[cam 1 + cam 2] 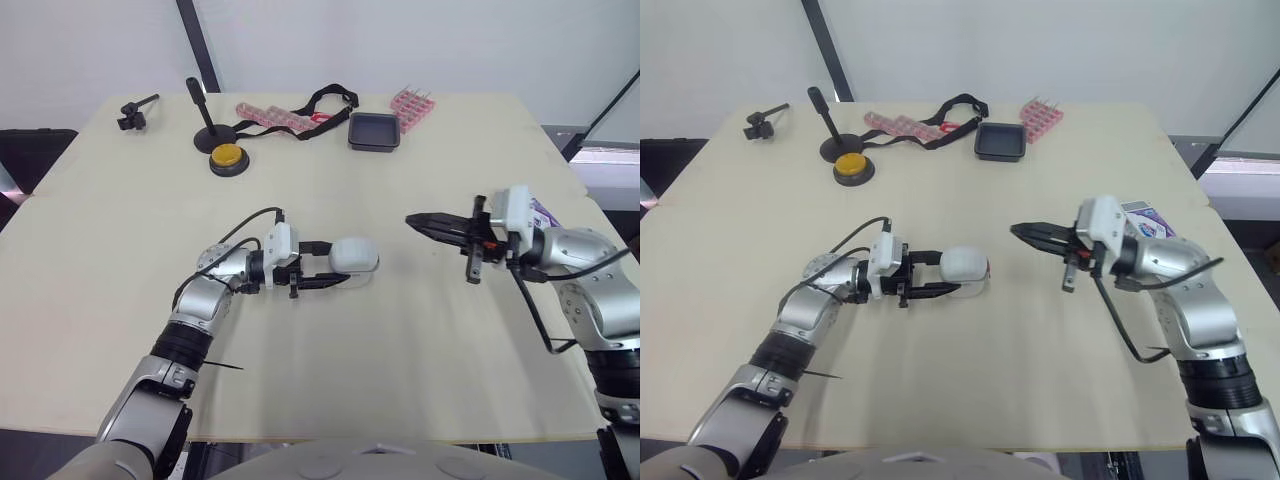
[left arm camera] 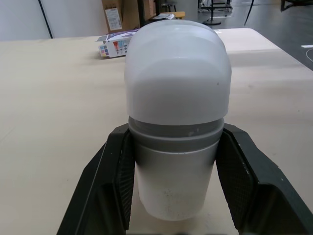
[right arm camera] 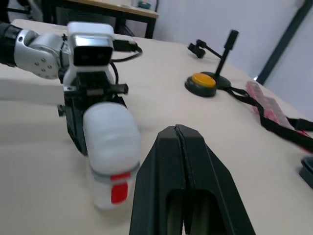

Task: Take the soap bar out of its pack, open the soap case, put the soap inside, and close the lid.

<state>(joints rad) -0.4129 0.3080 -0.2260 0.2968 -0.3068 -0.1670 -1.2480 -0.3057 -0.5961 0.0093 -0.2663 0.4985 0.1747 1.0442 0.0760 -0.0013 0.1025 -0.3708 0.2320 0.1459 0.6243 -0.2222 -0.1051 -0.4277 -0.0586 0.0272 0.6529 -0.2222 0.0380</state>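
Note:
The white soap case [image 1: 352, 258] lies on the table's middle with its rounded lid closed over a grey base and a red mark on one side [image 3: 120, 193]. My left gripper [image 1: 340, 265] is shut on the case, one finger [image 2: 115, 186] pressed to each side of its base. My right gripper [image 1: 414, 220] hangs shut and empty to the right of the case, tips pointing toward it, a short gap away. The soap pack [image 1: 1145, 222], a printed white and purple box, lies behind my right wrist near the table's right edge. The soap bar itself is hidden.
At the back of the table stand a yellow button [image 1: 227, 158], a black stand [image 1: 205, 125], a black tray [image 1: 374, 131], pink strips [image 1: 412, 105], a black strap [image 1: 325, 100] and a small black clamp [image 1: 135, 112].

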